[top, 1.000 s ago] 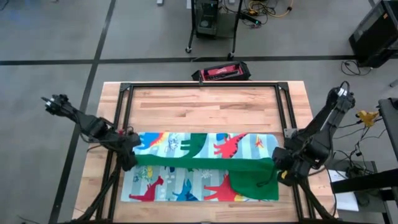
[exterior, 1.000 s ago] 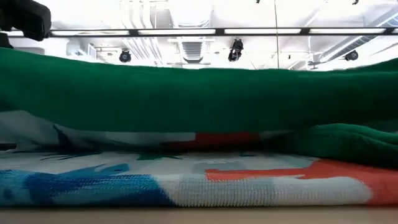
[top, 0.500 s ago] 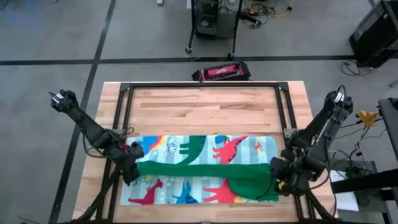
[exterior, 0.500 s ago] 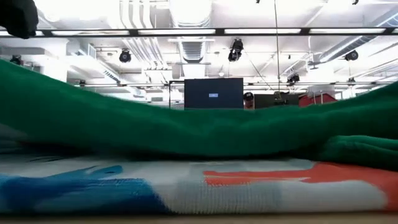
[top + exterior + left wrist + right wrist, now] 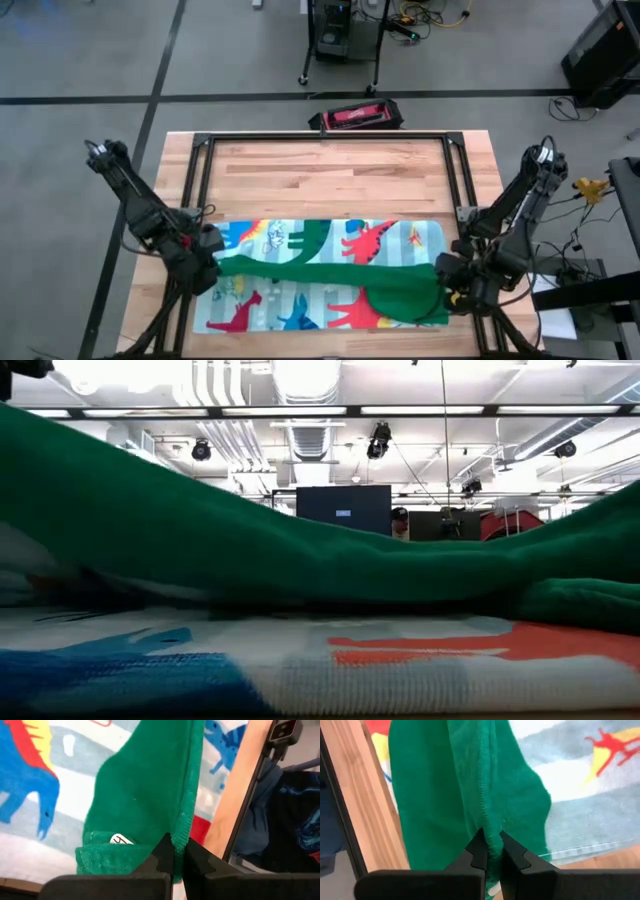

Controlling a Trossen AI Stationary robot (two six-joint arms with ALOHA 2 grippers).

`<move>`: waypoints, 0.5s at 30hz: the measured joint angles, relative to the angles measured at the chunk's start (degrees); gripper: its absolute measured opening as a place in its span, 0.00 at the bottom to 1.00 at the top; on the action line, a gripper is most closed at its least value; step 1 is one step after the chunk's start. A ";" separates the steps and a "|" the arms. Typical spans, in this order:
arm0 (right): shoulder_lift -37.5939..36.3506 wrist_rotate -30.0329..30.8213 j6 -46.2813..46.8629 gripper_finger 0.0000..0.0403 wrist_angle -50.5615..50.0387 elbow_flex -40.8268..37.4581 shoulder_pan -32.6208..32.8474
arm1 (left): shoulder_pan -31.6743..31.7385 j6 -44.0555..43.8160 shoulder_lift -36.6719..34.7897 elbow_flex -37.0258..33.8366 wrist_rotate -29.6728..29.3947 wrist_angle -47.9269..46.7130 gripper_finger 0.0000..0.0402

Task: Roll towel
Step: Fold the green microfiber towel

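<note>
Along the table's near half lies the dinosaur towel point(image 5: 330, 275), its green hem lifted into a sagging band. Left gripper point(image 5: 179, 851) and right gripper point(image 5: 491, 843) each pinch that hem at opposite ends. Soft and limp, it droops between holds, so gripping the stitched edge near both corners seems best.

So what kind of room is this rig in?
Likely a robotics lab or workshop: exposed ceiling ducts and strip lights overhead, a wall monitor behind, and a taped grey floor with cabled equipment carts around the wooden table.
</note>
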 joint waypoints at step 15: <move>0.77 11.25 6.09 0.01 -2.45 2.71 8.73 | -6.11 -7.54 -0.59 -0.22 -4.50 -1.63 0.00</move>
